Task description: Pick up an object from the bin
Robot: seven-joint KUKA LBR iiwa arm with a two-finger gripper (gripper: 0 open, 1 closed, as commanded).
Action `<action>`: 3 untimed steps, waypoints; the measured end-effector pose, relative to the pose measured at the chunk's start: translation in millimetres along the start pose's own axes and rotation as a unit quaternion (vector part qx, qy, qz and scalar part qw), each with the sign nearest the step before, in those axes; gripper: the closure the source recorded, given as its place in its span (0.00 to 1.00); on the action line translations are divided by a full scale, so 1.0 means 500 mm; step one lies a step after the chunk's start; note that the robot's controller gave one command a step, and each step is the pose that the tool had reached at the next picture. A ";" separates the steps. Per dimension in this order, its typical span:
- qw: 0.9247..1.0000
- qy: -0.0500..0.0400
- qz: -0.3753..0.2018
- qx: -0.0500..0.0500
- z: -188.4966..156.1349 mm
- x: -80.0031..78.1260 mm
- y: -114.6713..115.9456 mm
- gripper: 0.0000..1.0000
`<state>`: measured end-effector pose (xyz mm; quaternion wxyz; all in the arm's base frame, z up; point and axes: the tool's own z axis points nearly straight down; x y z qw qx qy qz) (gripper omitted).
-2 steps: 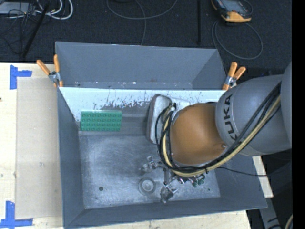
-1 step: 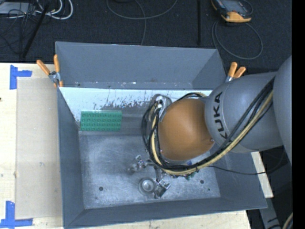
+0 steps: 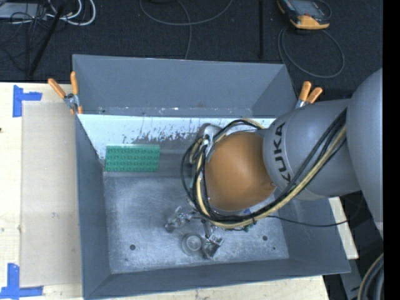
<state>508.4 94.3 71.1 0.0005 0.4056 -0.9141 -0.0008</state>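
- A grey KUKA arm reached in from the right over a grey metal bin with sloping sheet-metal walls and a flat floor that looked scuffed and speckled.
- The wrist wore a smooth, rounded orange cover, glossy and dome-shaped, with a bundle of black, white and yellow cables looped round its left and near sides.
- Below that cover the claw stood low over the floor, a little right of the middle and toward the near wall; it looked like a cluster of small bright metal parts.
- Whether the claw was released or clenched could not be told, since the cover and cables hid most of it from above.
- A small round grey piece, pale and disc-like, lay flat on the floor just beside the claw on its near-left side; whether the two touched could not be told.
- A green studded plate, rectangular, with rows of little knobs like a toy building-block base, sat well apart at the far left, where the floor met the far wall.
- The far wall behind the plate showed a pale band streaked with dark scratch marks.
- The green plate lay in open view, with bare floor between it and the claw.
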 end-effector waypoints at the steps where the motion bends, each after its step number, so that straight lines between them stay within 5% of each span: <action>1: 1.000 0.000 0.003 0.000 -0.001 -0.001 0.001 0.00; 2: 1.000 0.002 0.004 -0.001 -0.004 0.000 0.000 1.00; 3: 1.000 -0.003 0.007 0.003 -0.169 -0.004 -0.001 1.00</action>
